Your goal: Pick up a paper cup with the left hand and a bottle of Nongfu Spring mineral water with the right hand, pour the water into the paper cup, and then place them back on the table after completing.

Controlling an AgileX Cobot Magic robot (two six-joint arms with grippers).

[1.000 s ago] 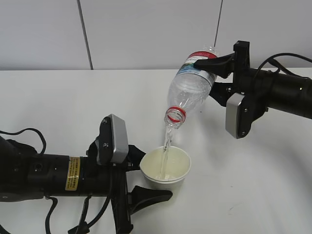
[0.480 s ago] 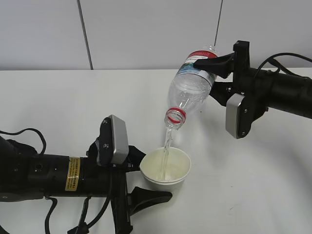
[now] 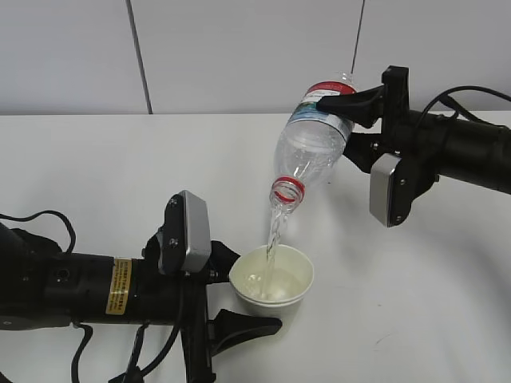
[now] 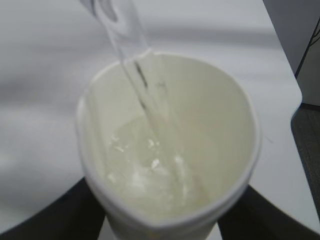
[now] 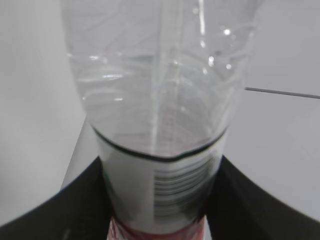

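Observation:
The white paper cup point(image 3: 271, 276) point(image 4: 170, 145) sits between the black fingers of my left gripper point(image 3: 243, 295), which is shut on it just above the white table point(image 3: 96, 167). My right gripper point(image 3: 343, 120) is shut on the labelled body of the clear mineral water bottle point(image 3: 311, 144) point(image 5: 160, 100), tilted mouth-down with its red neck ring point(image 3: 287, 191) over the cup. A clear stream of water point(image 3: 274, 235) point(image 4: 135, 65) falls from the bottle mouth into the cup, where water point(image 4: 150, 170) pools and splashes at the bottom.
A white wall with a dark seam point(image 3: 140, 56) stands behind the table. Black cables point(image 3: 40, 219) lie beside the left arm. The table's right edge point(image 4: 295, 105) shows in the left wrist view.
The cup with the left gripper has hardly moved and the water stream has grown longer and thicker. The bottle and right arm hold nearly the same pose.

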